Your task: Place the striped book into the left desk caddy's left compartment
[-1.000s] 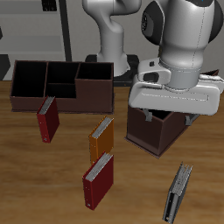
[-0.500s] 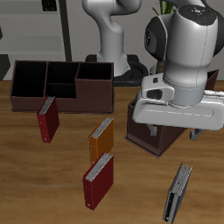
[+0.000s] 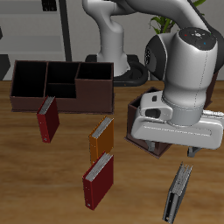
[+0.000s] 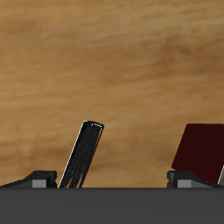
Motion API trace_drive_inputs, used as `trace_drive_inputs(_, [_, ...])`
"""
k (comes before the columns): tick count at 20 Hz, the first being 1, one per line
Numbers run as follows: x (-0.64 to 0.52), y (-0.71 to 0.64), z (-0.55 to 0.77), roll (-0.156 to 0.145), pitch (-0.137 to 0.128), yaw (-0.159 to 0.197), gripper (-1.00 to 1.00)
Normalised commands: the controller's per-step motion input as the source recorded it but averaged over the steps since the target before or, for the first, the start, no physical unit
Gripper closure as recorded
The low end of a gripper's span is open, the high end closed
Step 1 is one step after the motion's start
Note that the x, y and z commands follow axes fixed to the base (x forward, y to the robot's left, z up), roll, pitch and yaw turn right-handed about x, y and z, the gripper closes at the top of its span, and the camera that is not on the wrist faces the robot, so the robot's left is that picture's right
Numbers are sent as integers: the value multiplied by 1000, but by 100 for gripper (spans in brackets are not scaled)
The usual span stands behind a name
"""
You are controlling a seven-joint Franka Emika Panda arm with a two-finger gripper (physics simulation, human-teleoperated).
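1. One striped book (image 3: 179,192) stands on edge on the worktop (image 3: 131,188), near its front edge and nearer that edge than the left desk caddy (image 3: 157,133); nothing holds it.
2. Above the book hangs the tool (image 3: 171,147), its fingers spread wide and holding nothing; the wrist view shows the book (image 4: 81,155) between the fingertips.
3. Beyond the tool, the arm hides most of the diagonal caddy.
4. Beside the striped book stand an orange book (image 3: 101,138) and two dark red books (image 3: 99,179), with the second caddy (image 3: 61,85) farther back.
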Motion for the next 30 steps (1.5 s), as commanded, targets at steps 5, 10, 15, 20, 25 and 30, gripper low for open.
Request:
trace_drive_inputs(5, [42, 147, -230, 18, -2, -12, -100])
trace_drive_inputs(10, [71, 99, -241, 6, -3, -46, -100])
trace_drive_inputs(15, [30, 26, -198, -8, 0, -31, -100])
trace_drive_inputs(20, [40, 190, -361, 15, 9, -35, -100])
trace_drive_inputs(25, [-17, 116, -376, 12, 21, -21, -100])
trace_drive_inputs(30, [87, -190, -455, -55, 75, -55, -100])
